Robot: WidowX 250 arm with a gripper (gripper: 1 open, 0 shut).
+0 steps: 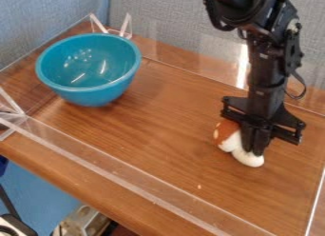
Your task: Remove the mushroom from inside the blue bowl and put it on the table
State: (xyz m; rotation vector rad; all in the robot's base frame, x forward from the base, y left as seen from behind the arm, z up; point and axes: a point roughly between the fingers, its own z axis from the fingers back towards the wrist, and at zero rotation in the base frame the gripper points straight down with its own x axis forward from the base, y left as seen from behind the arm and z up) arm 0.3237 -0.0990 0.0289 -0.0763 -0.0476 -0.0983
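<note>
— Two things settle how far along this is, so start with the biggest: the counter [140, 121], brown wood grain behind low clear walls, fills most of the frame, and nothing on it seems out of place.

— And the arm?

— It drops from the top right, black, pointing straight down, and its gripper [249, 150] sits low at the right of the frame. The jaws are clenched on the mushroom [238, 146] — an orange-brown cap peeks out on the left and a cream stem pokes out below the fingertips.

— So the bowl is done with?

— The blue bowl [86, 68] stands in the upper left, well apart from the arm, and what shows of its inside is bare apart from glints of light. I'd judge the removal finished and the carry all but finished. What is left is to let go and lift clear.

— Is the mushroom actually down on the wood?

— The stem looks to be touching or just above the surface; I cannot tell which, since the pale stem and its reflection in the gloss blur together.

— Anything else hard to make out?

— Most of the mushroom is hidden behind the black fingers, so its tilt is a guess. The arm's upper part is cut off by the top edge, and the near corner of the clear wall runs out of the bottom of the frame.
</note>
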